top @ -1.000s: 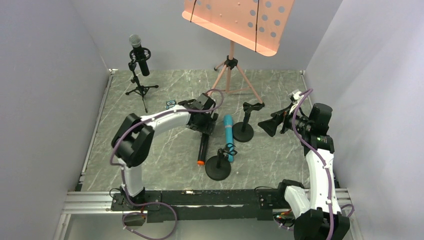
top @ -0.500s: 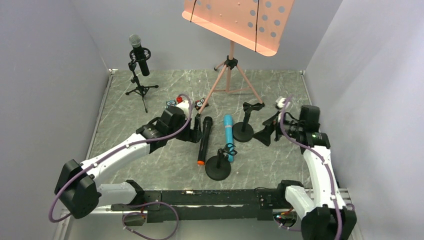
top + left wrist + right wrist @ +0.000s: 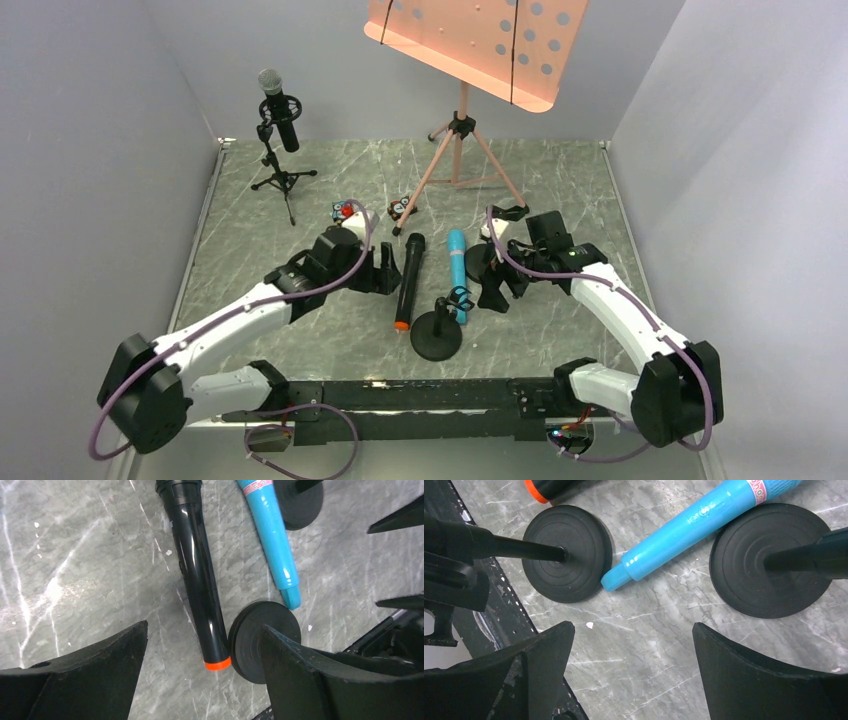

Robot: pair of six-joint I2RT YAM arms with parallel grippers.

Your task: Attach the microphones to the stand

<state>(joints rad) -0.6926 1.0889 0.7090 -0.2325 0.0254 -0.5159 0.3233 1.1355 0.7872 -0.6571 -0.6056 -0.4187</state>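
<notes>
One of three: the silver mic (image 3: 277,105) stands upright in the clip of the tripod (image 3: 283,179) at the far left corner of the counter (image 3: 560,180). I count that one as done.
Two left: the black mic (image 3: 407,282) and the blue mic (image 3: 457,258) lie flat in the middle of the counter, side by side but apart, neither in a clip.
Bare stands: the near stand (image 3: 437,338) and the far stand (image 3: 487,262) are both round-based and carry nothing, as far as I can see. One sits at the blue mic's near end, the other just to its right.
Left claw (image 3: 385,272): spread wide and holding nothing, low beside the black mic on its left.
Right claw (image 3: 497,290): also spread wide and empty, over the counter between the two stands.
My reading: about a third of the way through. Both lifts and both seatings are yet to come.
Top view only: the silver mic on its tripod. Neither wrist camera reaches it.
Left wrist only: the black mic's orange cap lies right against the near stand's base. I cannot tell whether it touches.
Right wrist only: the blue mic's tail ends just beside the near stand's base, with a sliver of counter between. Its body passes close by the far stand's base.
</notes>
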